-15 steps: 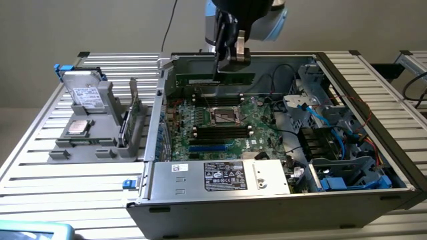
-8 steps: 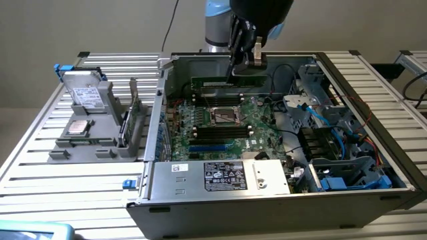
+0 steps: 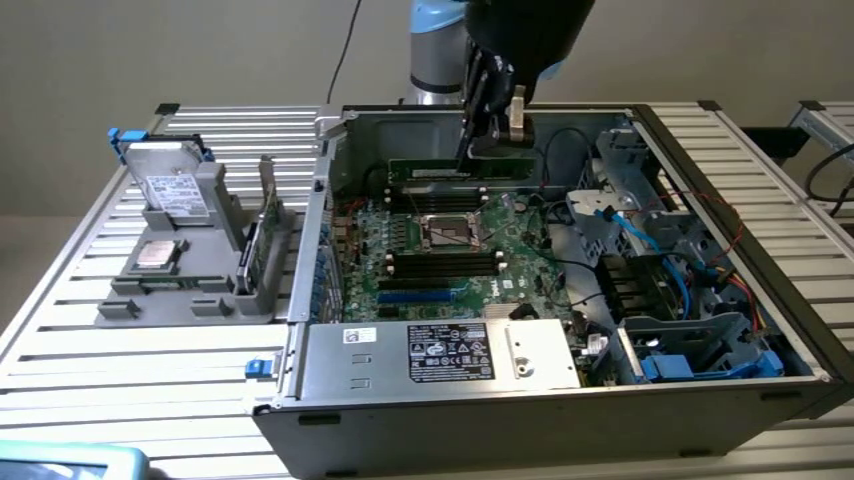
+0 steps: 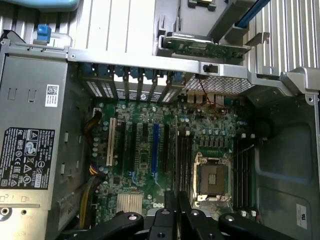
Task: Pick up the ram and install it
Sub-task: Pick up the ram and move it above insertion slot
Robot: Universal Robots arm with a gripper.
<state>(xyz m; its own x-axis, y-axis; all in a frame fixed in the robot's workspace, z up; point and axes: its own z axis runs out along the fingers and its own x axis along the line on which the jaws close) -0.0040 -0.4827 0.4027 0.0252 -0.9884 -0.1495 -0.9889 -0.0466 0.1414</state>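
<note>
fingers [image 4: 161, 220] were pinched narrow on the ram [image 3: 447, 170], stick level; motherboard [image 3: 400, 270] memory slots [image 4: 182, 160] sat just below them

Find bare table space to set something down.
Bare table slats lie in front of the grey parts fixture, and beyond the case on the exterior view's right. Inside it is crowded: cables, the gripper holding the ram.

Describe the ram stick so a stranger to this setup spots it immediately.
Look inside the open computer case, toward its far wall, where the gripper hangs. The ram is the long, narrow green stick held level under it; its pale label sets it apart from the black memory slots below.
</note>
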